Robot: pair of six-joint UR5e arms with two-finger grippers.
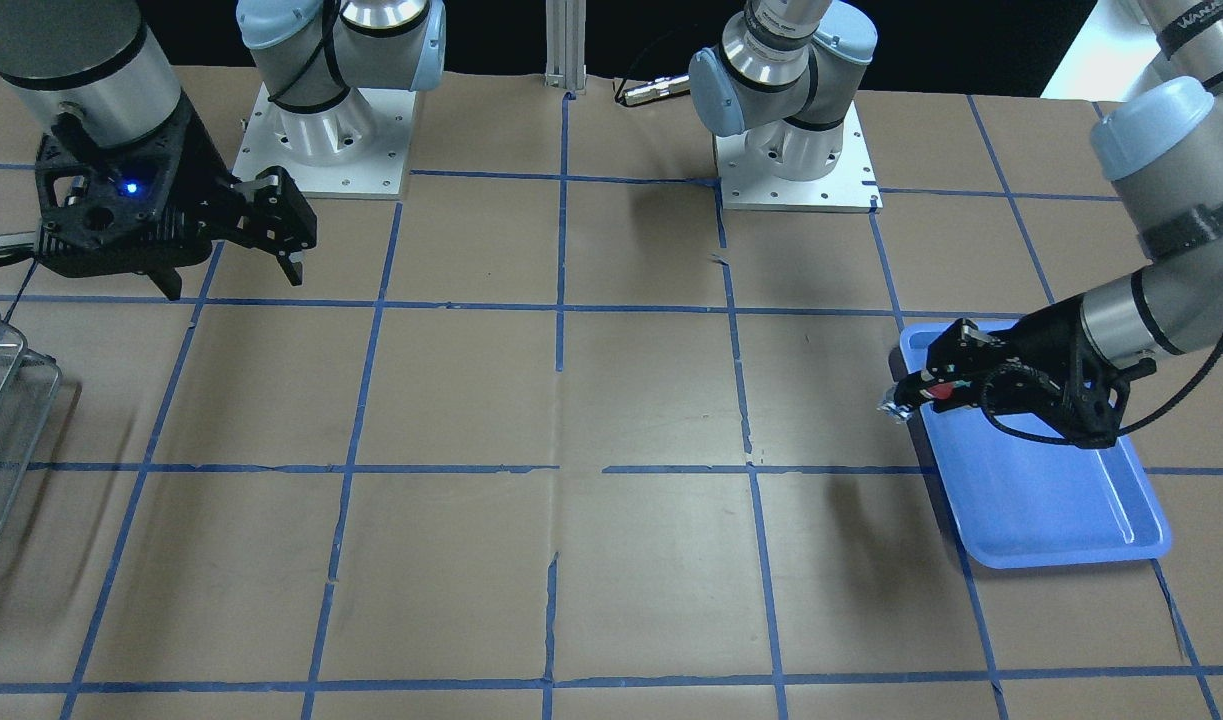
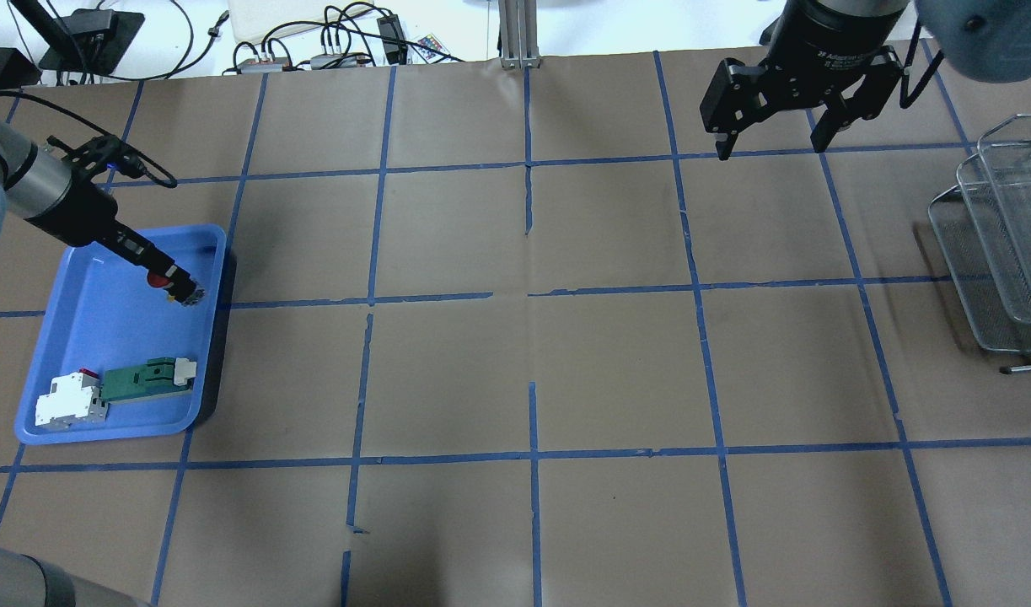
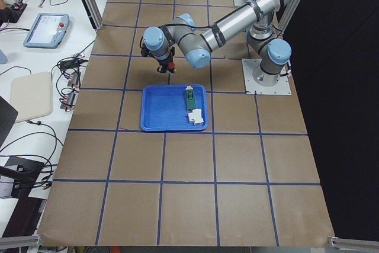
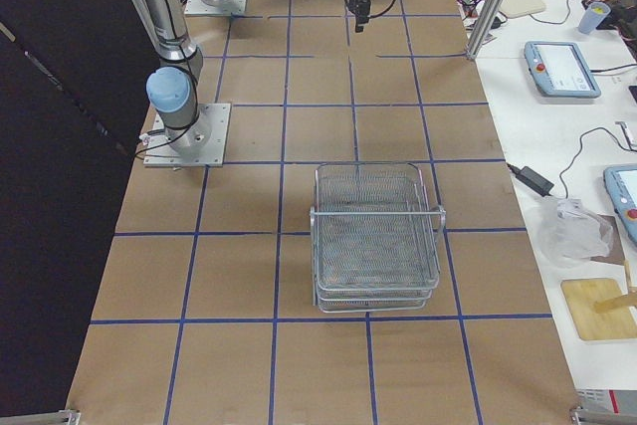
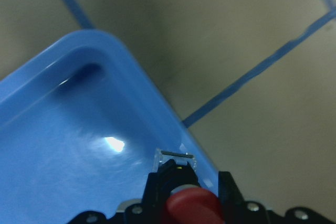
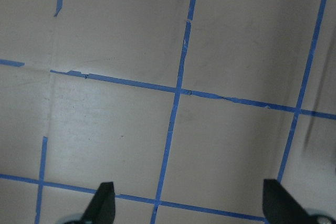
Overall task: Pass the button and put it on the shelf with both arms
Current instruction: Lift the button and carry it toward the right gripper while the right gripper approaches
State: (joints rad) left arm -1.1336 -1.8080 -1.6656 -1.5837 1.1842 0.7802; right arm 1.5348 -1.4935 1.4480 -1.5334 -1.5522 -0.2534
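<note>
At the counter's [image 2: 523,371] left end, on the robot's own left, the left gripper [image 2: 185,291] is pinching the button [image 2: 155,278]. The wrist view shows the red cap [image 5: 191,205] wedged between the 2 black fingers [image 5: 157,187], with a small clear piece poking out past the tips. The button is held in the air, tilted, over the right rim of the blue tray [image 2: 60,337] and toward the tray's far corner. It touches nothing but the gripper. In the near end of the tray lies a white-and-red block [image 2: 68,400] joined to a green board [image 2: 144,379], well apart from the button. Across the counter, the right gripper [image 2: 770,145] hangs above the far right squares of the blue tape grid. Its 2 fingers are spread wide with only bare brown paper between them, as its own wrist camera confirms. The shelf [image 2: 996,278] stands at the right end of the counter, a silvery wire-mesh rack with stepped tiers. It sits nearer than the right gripper and apart from it. The view from the right end shows its baskets [image 4: 376,236] holding nothing that I can make out. The 2 arms are well apart, each at its own end of the counter.
</note>
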